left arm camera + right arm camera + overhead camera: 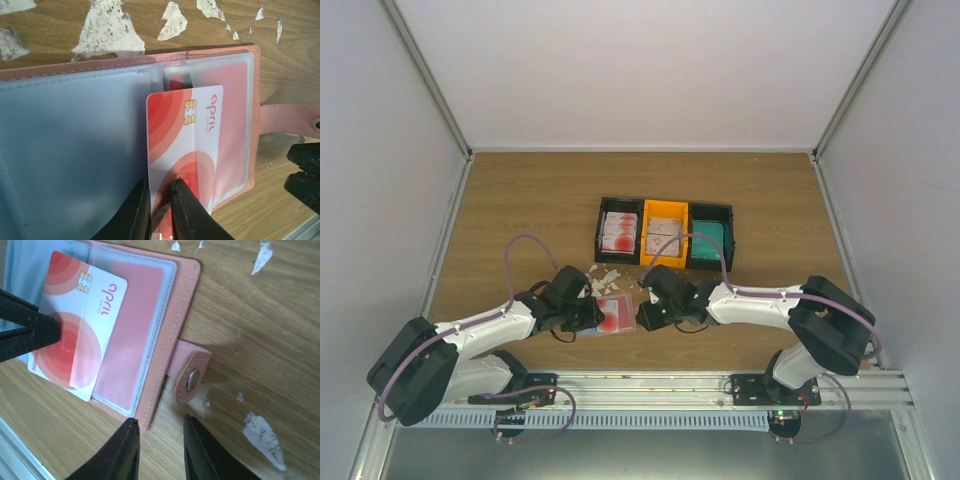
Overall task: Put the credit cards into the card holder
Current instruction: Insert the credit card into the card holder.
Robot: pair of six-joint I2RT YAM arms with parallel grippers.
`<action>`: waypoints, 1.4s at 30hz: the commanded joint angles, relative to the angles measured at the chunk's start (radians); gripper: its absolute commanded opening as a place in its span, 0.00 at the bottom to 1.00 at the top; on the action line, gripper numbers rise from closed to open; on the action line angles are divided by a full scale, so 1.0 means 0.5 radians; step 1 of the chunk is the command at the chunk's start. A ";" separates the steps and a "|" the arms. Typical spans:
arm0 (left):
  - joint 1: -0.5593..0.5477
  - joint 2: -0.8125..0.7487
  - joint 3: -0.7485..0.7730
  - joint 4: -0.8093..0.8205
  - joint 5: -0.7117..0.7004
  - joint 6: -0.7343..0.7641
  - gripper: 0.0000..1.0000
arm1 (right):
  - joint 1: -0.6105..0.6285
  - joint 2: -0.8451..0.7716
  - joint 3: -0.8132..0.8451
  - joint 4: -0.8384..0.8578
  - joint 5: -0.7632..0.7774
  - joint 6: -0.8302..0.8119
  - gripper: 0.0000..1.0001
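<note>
The salmon-pink card holder (612,316) lies open on the table between my two grippers, its clear sleeves facing up. My left gripper (160,200) is closing on a white credit card with red circles (182,135). The card's far edge is slipped partly under a clear sleeve of the holder (255,100). My right gripper (159,440) is open, its jaws just off the holder's near corner (150,415), beside the snap strap (192,375). The same card (80,325) and the left fingers (25,332) show in the right wrist view.
A black-and-orange three-compartment tray (665,205) stands behind the holder, with white-and-red cards (619,232) on its left and teal cards (710,240) on its right. White scraps (605,278) lie between tray and holder. A metal rail runs along the near table edge.
</note>
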 commanded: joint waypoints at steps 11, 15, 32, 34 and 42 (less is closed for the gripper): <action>-0.007 0.021 -0.118 0.070 -0.036 -0.067 0.00 | 0.006 0.254 0.058 0.115 -0.184 -0.048 0.17; -0.007 -0.019 -0.140 0.075 -0.078 -0.109 0.00 | 0.006 0.285 0.055 0.105 -0.165 -0.049 0.17; 0.002 -0.242 -0.284 0.066 -0.203 -0.370 0.00 | 0.007 0.421 0.072 0.062 -0.136 -0.039 0.15; 0.001 -0.260 -0.303 0.058 -0.227 -0.395 0.00 | 0.006 0.441 0.077 0.061 -0.135 -0.042 0.15; 0.001 -0.394 -0.385 0.056 -0.244 -0.443 0.00 | 0.008 0.498 0.080 0.059 -0.117 -0.027 0.10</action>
